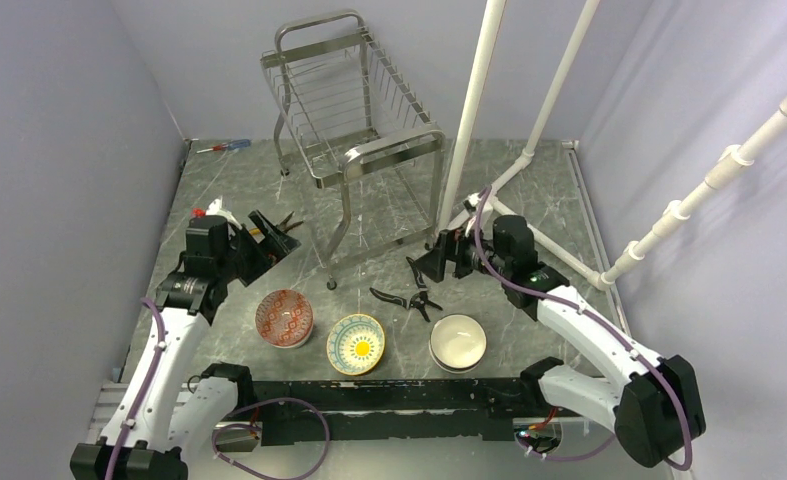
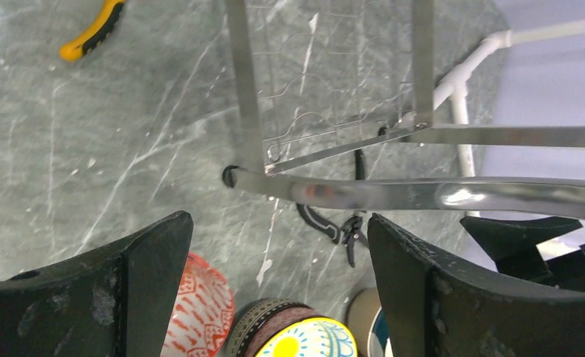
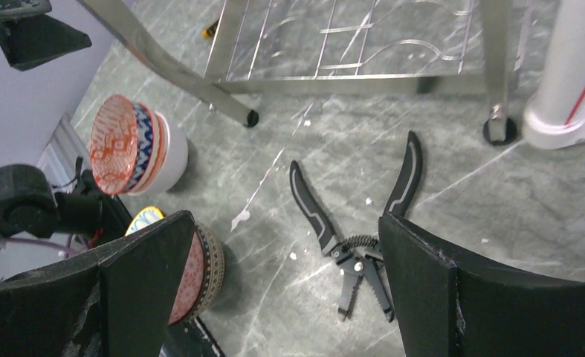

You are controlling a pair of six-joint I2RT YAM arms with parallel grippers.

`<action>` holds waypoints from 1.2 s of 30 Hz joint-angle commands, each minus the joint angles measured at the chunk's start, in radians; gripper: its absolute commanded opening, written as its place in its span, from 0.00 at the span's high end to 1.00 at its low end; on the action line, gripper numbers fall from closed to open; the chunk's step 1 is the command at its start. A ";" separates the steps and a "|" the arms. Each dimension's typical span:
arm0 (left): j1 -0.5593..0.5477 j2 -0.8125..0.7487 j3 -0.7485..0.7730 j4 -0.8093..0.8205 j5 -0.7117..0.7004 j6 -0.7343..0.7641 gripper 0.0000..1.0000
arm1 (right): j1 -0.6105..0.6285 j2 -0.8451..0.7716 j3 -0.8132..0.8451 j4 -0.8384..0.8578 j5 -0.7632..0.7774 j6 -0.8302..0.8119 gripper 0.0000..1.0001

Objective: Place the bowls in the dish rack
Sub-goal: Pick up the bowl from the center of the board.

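Observation:
Three stacks of bowls stand in a row near the front of the table: a red-patterned bowl [image 1: 284, 317], a teal bowl with a yellow centre [image 1: 356, 343] and a white bowl [image 1: 458, 341]. The steel dish rack [image 1: 354, 130] stands behind them and holds nothing. My left gripper [image 1: 267, 240] is open and empty, behind and left of the red bowl. My right gripper [image 1: 427, 262] is open and empty, behind the white bowl. The left wrist view shows the red bowl [image 2: 200, 312], the teal bowl [image 2: 304, 338] and a rack tube [image 2: 393, 192]. The right wrist view shows the red stack [image 3: 125, 145] and the teal stack [image 3: 192, 271].
Black pliers [image 1: 409, 298] lie open between the rack's legs and the bowls, below my right gripper [image 3: 285, 219]. A red-handled screwdriver [image 1: 224, 146] lies at the back left. White pipes [image 1: 479, 90] rise right of the rack. More hand tools [image 1: 279, 225] lie by my left gripper [image 2: 278, 219].

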 commanded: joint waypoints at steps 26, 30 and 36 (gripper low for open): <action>-0.002 -0.222 -0.084 0.121 -0.004 0.031 0.06 | 0.626 0.162 0.169 -0.212 0.532 -0.007 0.13; -0.002 -0.207 -0.063 0.105 -0.018 0.054 0.06 | 0.677 0.207 0.218 -0.268 0.631 -0.007 0.15; -0.002 -0.188 -0.042 0.075 -0.016 0.070 0.06 | 0.715 0.266 0.259 -0.299 0.651 -0.020 0.24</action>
